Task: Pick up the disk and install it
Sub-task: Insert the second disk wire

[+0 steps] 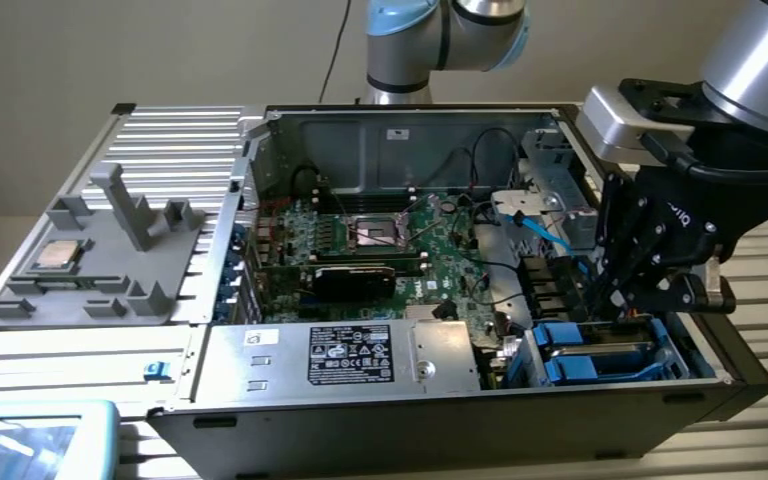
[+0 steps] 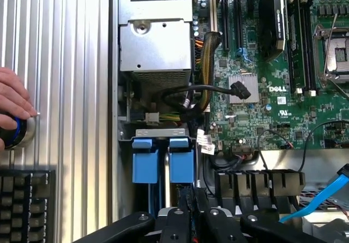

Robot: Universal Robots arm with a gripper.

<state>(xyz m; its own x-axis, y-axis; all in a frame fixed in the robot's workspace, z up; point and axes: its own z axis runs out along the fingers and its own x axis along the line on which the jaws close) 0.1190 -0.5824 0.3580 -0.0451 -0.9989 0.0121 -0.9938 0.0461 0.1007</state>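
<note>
The black gripper (image 1: 644,290) hangs at the right of the exterior view, lowered into the open computer case (image 1: 357,125) just above the blue drive carriers (image 1: 598,350) in the bay at the lower right; its fingers (image 2: 191,218) stand drawn close together, nearly closed, and whether they pinch anything cannot be told; in the wrist view the fingers reach down by the two blue carrier tabs (image 2: 163,161), so the disk (image 2: 181,166) sits in the bay, only its blue frame showing; the green motherboard (image 1: 398,250) fills the middle of the case; the silver power supply (image 1: 344,355) lies at the lower centre; a CPU chip (image 1: 57,255) rests on the grey fixture (image 1: 104,270) at the exterior view's left; a person's hand (image 2: 13,109) holds a round knob (image 2: 16,132) at the left edge of the wrist view, above a keyboard (image 2: 24,199).
</note>
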